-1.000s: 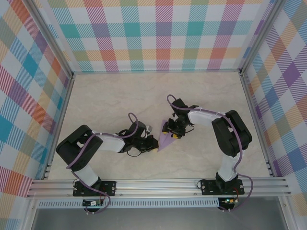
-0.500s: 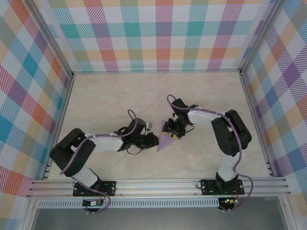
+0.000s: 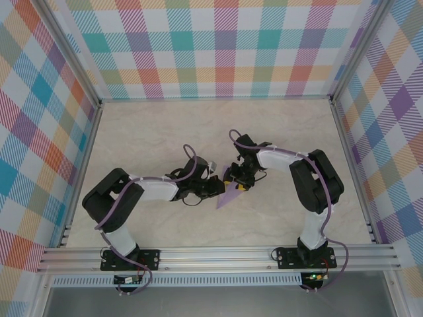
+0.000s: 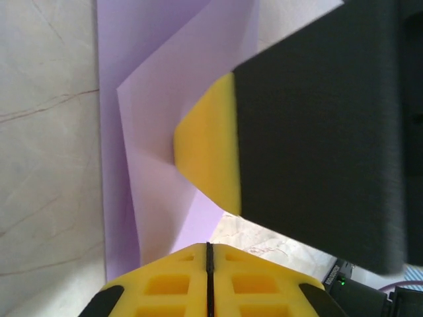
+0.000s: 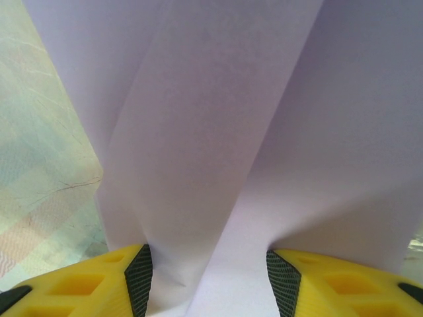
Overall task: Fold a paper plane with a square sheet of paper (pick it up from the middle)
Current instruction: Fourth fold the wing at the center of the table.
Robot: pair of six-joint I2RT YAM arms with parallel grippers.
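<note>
Top external view: lavender paper plane (image 3: 228,195) between two robot hands

Folded into a slim triangle, it lies on the pale marble-look tabletop (image 3: 152,139) near the centre, its sharp tip pointing toward the arm bases. At its wide end, the right hand (image 3: 236,183) has its fingers spread apart, with raised paper folds between them. At its left edge, the left hand (image 3: 215,190) has its yellow fingers closed pad against pad, and paper runs beneath them.
</note>
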